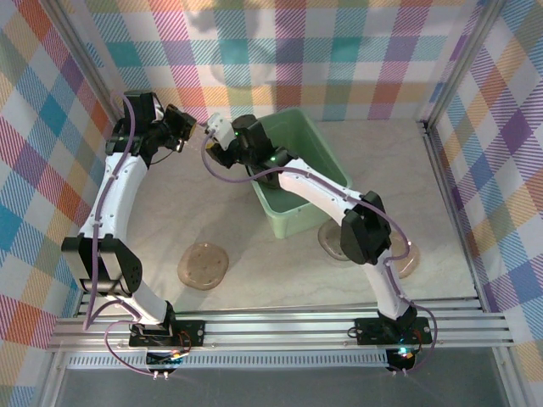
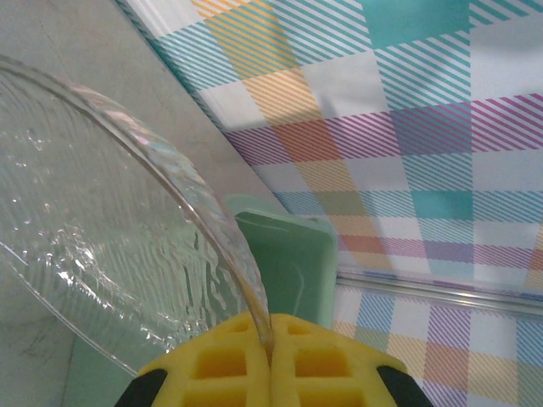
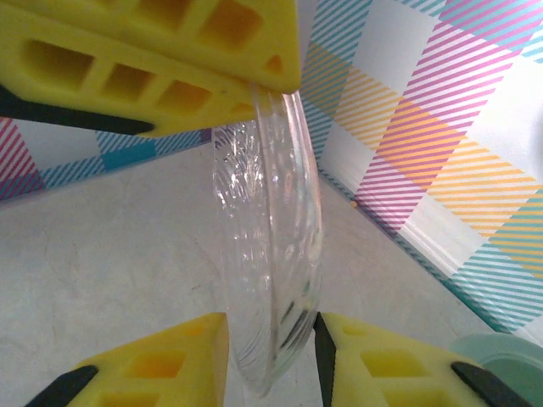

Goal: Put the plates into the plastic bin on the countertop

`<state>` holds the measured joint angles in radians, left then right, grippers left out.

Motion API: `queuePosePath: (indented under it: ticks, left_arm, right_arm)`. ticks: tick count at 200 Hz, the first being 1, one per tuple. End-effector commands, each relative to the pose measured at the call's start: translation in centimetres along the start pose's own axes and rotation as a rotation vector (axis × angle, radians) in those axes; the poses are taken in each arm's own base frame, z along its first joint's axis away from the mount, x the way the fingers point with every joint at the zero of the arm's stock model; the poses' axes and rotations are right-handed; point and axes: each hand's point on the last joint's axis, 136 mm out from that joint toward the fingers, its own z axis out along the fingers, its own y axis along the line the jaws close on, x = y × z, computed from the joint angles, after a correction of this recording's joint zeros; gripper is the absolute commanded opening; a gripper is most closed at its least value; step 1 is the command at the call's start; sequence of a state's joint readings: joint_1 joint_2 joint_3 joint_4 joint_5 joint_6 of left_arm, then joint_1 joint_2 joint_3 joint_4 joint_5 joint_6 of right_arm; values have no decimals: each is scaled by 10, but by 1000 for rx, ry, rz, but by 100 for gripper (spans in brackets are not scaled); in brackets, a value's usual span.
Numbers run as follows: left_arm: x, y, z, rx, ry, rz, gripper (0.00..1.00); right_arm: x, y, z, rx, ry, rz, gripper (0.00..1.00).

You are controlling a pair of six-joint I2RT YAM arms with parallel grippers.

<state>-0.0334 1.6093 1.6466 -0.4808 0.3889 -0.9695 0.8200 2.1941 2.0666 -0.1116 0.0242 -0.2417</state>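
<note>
A clear, faintly smoky plate (image 2: 85, 220) hangs on edge in the air left of the mint-green plastic bin (image 1: 297, 170). My left gripper (image 1: 191, 129) is shut on its rim, the yellow pads (image 2: 229, 365) pinched together on the edge. My right gripper (image 1: 216, 136) reaches in from the bin side. Its pads (image 3: 170, 356) are closing on the plate's (image 3: 267, 195) opposite edge. The left gripper's fingers (image 3: 170, 51) show at the top of the right wrist view. More brownish plates lie on the countertop (image 1: 254, 280): one front left (image 1: 204, 265), one under the right arm (image 1: 333, 239), one at right (image 1: 409, 259).
The plaid back wall (image 1: 280, 51) stands close behind both grippers. A metal frame post (image 1: 450, 203) runs along the right wall. The right arm's forearm (image 1: 314, 191) crosses over the bin's front half.
</note>
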Motion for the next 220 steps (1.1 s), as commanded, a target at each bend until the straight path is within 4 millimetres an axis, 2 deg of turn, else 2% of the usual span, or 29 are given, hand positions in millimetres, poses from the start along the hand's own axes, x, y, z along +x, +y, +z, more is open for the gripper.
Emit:
queuePosePath:
  ticks: [1,16,36,62,95,135,156,181,204,220]
  left_arm:
    - [5,-23,-1,74,22,2,0]
    - [5,-25,0,87,25,-7,0]
    - [4,-27,-1,91,26,-6,0]
    - [5,-28,-1,93,25,-11,0]
    - [4,-32,-2,113,28,-20,0]
    - [5,-32,-1,114,32,-13,0]
    - [5,-31,0,111,35,-6,0]
    - [5,-32,-1,109,35,14,9]
    - [5,-33,-4,110,26,31,15]
    - [4,-35,-7,111,22,43,23]
  right_arm:
    - [-22,-2,3,19,-72,14,30]
    - [-20,-3,6,22,-74,29,29]
    - [-21,-4,7,32,-80,53,22]
    - [-24,-4,7,28,-92,65,21]
    - [-27,-5,6,20,-103,108,15]
    - [-34,-9,2,33,-117,126,10]
    - [-41,-13,-4,41,-134,189,5]
    - [-47,-17,-10,42,-142,233,0]
    - [-49,-21,-15,40,-141,283,0]
    - [-52,-22,-17,40,-145,304,0]
